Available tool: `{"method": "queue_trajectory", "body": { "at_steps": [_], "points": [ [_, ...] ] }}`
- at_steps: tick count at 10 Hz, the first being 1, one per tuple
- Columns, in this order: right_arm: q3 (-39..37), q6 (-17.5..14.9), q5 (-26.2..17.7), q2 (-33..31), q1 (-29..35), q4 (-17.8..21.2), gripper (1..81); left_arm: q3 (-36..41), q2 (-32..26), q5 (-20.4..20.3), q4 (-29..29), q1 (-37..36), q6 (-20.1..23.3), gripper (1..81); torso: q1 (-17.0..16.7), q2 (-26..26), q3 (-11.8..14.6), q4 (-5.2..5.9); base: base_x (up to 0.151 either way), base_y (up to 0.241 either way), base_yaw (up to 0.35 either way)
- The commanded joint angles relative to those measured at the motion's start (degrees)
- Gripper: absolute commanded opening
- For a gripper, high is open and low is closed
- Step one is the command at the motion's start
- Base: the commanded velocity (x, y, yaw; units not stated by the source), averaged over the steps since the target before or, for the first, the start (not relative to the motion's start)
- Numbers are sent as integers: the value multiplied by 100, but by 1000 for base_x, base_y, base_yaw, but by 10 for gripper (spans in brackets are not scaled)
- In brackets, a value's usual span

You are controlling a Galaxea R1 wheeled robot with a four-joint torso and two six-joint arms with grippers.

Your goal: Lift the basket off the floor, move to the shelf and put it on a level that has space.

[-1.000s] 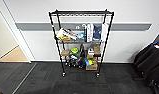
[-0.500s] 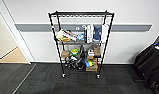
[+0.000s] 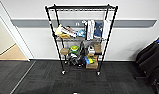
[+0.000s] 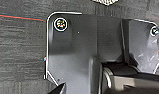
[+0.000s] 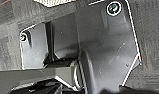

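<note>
Head view: shelf (image 3: 81, 40) against the wall on the floor (image 3: 77, 81); top level (image 3: 81, 8) bare, lower tiers stocked. Basket (image 4: 106, 1): woven sliver beyond the left wrist plate. Gripper states: cannot tell. Advice: approach squarely, posts centred.

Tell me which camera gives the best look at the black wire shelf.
The head view: the whole shelf stands against the wall, from its casters on the carpet to its bare top level. Both wrist views look down on carpet, not on the shelf.
</note>
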Motion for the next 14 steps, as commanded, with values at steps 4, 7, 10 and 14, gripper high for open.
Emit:
{"method": "queue_trajectory", "body": {
  "at_steps": [4, 7, 10, 14],
  "points": [
    [404, 13, -674, -466, 813, 371, 811, 175, -317, 866, -596, -765, 1, 811, 723, -1133, -11, 0, 0, 0, 0],
    [413, 13, -893, -590, 1006, 450, 811, 280, -440, 874, -614, -888, 10, 811, 1097, -1723, -11, 0, 0, 0, 0],
    [422, 13, -930, -633, 1103, 459, 811, 570, -624, 909, -623, -1098, 10, 811, 1399, -2214, -605, 0, 0, 0, 0],
    [395, 13, -1052, -668, 1375, 537, 811, 597, -634, 1103, -623, -1309, 10, 811, 1855, -2929, -1274, 0, 0, 0, 0]
  ]
}}
